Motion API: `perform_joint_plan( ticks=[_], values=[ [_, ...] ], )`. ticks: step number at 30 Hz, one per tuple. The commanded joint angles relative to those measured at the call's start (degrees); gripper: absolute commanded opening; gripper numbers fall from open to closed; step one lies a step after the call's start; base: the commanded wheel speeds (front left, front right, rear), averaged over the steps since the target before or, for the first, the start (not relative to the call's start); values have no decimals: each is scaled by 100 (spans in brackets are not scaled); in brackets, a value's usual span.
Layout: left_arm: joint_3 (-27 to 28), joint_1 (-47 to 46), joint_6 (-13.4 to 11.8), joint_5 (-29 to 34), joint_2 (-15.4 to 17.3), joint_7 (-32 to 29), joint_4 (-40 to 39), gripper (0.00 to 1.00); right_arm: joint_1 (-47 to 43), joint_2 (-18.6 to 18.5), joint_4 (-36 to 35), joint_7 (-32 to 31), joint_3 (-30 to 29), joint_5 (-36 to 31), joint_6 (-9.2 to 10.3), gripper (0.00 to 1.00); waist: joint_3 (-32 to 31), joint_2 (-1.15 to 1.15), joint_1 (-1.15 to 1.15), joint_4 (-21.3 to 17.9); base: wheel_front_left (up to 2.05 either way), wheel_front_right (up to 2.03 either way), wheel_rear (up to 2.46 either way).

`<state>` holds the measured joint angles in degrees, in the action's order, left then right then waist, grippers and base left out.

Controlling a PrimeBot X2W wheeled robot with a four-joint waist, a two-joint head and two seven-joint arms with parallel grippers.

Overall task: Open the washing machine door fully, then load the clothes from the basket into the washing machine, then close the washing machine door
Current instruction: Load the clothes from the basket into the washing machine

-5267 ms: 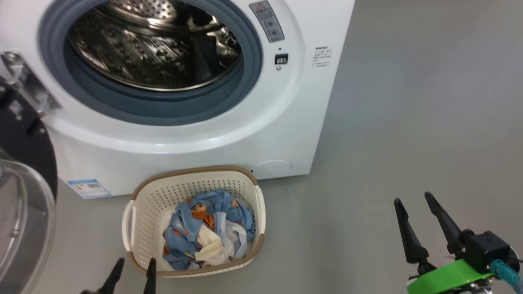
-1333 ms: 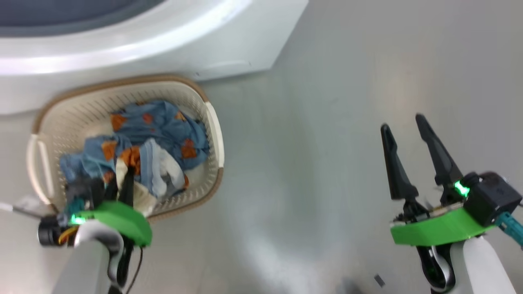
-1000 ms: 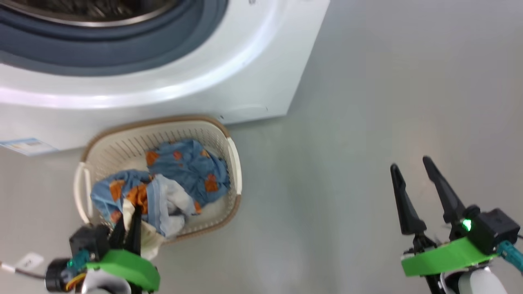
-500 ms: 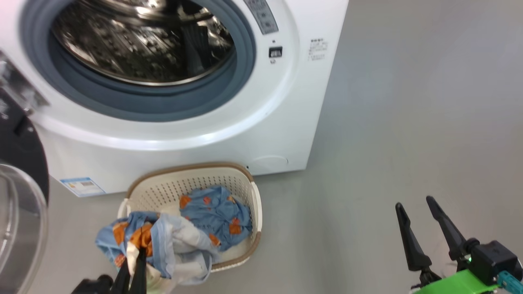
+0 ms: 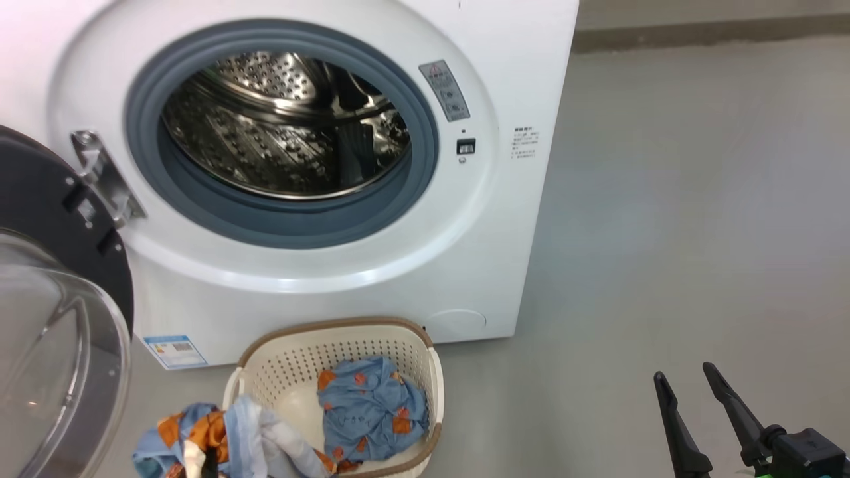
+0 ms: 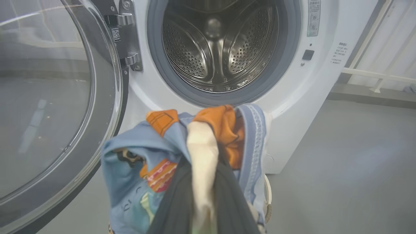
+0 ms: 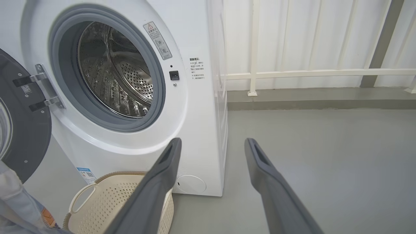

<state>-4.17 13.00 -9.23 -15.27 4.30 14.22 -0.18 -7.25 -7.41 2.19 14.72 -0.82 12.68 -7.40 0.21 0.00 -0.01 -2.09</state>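
Note:
The washing machine stands ahead with its steel drum exposed. Its door is swung wide to the left on its hinge. My left gripper is shut on a bundle of clothes in light blue, orange and cream, held up in front of the drum opening. The same bundle hangs left of the basket, which stands on the floor against the machine with one blue printed piece inside. My right gripper is open and holds nothing, well above the floor to the right.
Bare grey floor stretches right of the machine. A white railing and wall run behind it. The open door's glass bowl juts out at the left, close to the held bundle.
The head camera has tilted up, bringing the drum and door into view. My left gripper has lifted the bundle out of the basket, up and to the left. The right gripper stays open.

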Motion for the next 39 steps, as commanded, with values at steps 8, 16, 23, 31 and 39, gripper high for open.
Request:
perform_joint_plan(
  ticks=[8,16,23,31,39],
  values=[
    [293,132,-110,71,-5,77,-484,0,33,-108,-127,28,106,-45,-9,100,-257,0,1,50,0,0,0],
    [291,167,-112,63,4,77,-595,0,100,-132,-93,28,99,-49,-9,100,-240,0,1,99,0,0,0],
    [279,185,-122,65,45,65,-625,0,152,-109,-67,28,106,-49,-9,100,-255,0,1,136,0,0,0],
    [267,180,-126,36,85,45,-617,0,179,-118,-67,28,143,-38,-9,100,-252,0,1,146,0,0,0],
    [252,192,-154,5,84,47,-604,0,182,-136,-81,28,172,-32,-9,100,-254,0,1,138,0,0,0]
  ],
)
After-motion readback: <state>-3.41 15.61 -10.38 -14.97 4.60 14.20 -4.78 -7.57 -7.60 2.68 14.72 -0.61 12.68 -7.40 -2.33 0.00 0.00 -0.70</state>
